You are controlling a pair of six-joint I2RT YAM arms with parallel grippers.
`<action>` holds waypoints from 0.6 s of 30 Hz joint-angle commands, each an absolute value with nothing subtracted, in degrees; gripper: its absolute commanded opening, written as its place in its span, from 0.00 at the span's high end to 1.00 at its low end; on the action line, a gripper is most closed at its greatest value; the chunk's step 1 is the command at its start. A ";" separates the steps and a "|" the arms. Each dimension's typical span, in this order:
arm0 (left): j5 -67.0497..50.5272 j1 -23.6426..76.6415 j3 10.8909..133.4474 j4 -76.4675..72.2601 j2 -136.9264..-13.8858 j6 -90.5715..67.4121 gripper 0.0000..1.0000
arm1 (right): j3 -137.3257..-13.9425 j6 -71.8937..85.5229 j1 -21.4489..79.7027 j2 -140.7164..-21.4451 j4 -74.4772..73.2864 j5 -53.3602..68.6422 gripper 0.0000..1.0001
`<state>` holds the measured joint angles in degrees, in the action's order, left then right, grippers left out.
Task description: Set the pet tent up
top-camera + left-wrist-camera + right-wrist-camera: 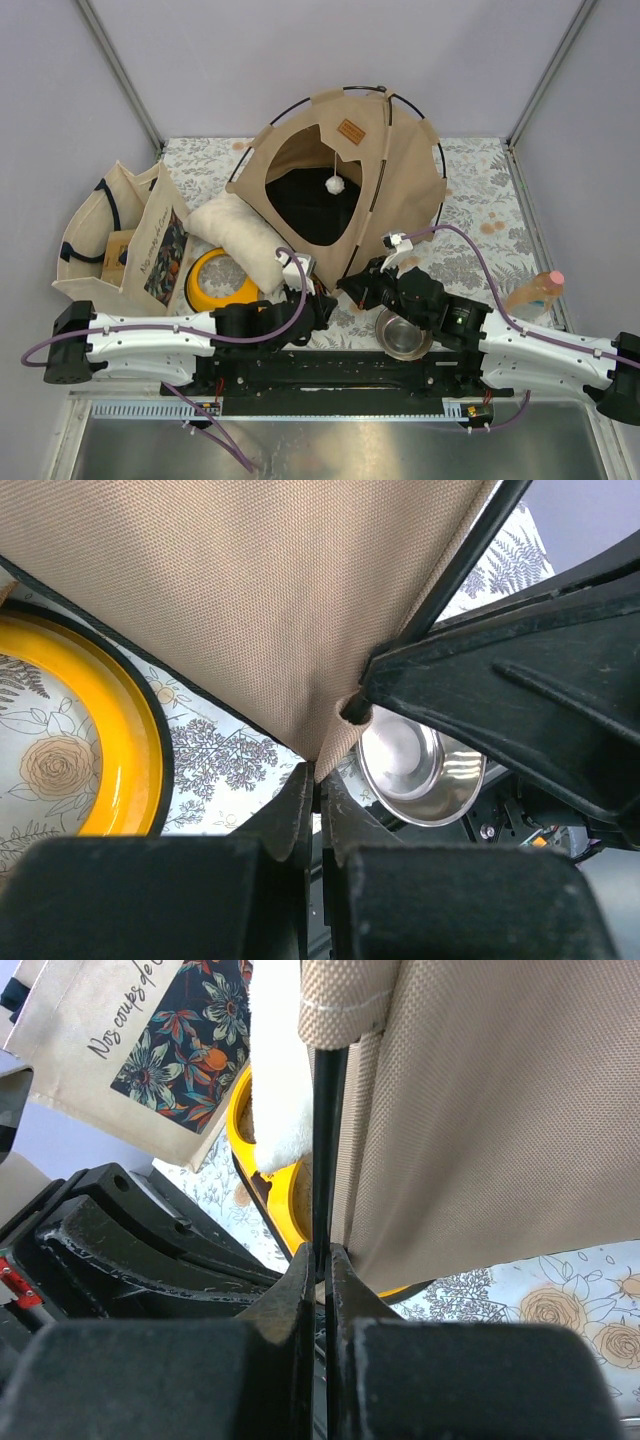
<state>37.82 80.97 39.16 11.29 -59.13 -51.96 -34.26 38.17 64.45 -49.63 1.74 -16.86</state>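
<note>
Nearest you, your left gripper (pixel 318 783) is pinched shut on the bottom corner of the pet tent (pixel 400 170), and your right gripper (pixel 322 1253) is clamped on a thin black pole (pixel 328 1140) of it, near a steel bowl (pixel 403 335). The tent stands mid-table just beyond them, its brown label patch (pixel 350 130) too small to read. The tote bag (pixel 120 1050) at the left reads "Nos coups de", the rest cut off.

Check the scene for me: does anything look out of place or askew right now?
The white cushion lies outside the pet tent, slumped over the rim of the yellow bowl. At the tent's near corner, a black pole shows bare below its sleeve, pinched by the right gripper.
</note>
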 commanded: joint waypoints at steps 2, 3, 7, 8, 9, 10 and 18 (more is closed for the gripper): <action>33.93 82.27 42.80 12.22 -59.68 -50.27 1.00 | -33.49 36.04 63.10 -49.22 4.75 -24.78 1.00; 33.75 82.35 42.89 12.22 -59.76 -50.27 1.00 | -33.66 35.95 63.11 -49.13 4.66 -24.96 1.00; 33.57 82.35 42.98 12.04 -60.20 -50.54 1.00 | -34.98 35.33 63.10 -49.22 4.66 -22.86 0.97; 33.57 82.35 42.98 11.87 -60.29 -50.54 1.00 | -35.33 35.33 63.02 -49.22 4.40 -22.07 0.95; 33.49 82.35 42.98 11.78 -60.29 -50.45 1.00 | -35.42 35.33 63.02 -49.13 4.22 -21.10 0.94; 33.57 82.35 42.98 11.69 -60.38 -50.45 1.00 | -35.33 35.59 63.10 -48.87 3.87 -20.83 0.91; 33.84 82.35 42.89 11.69 -60.91 -50.80 1.00 | -36.38 36.13 63.11 -44.39 -1.56 -26.10 0.58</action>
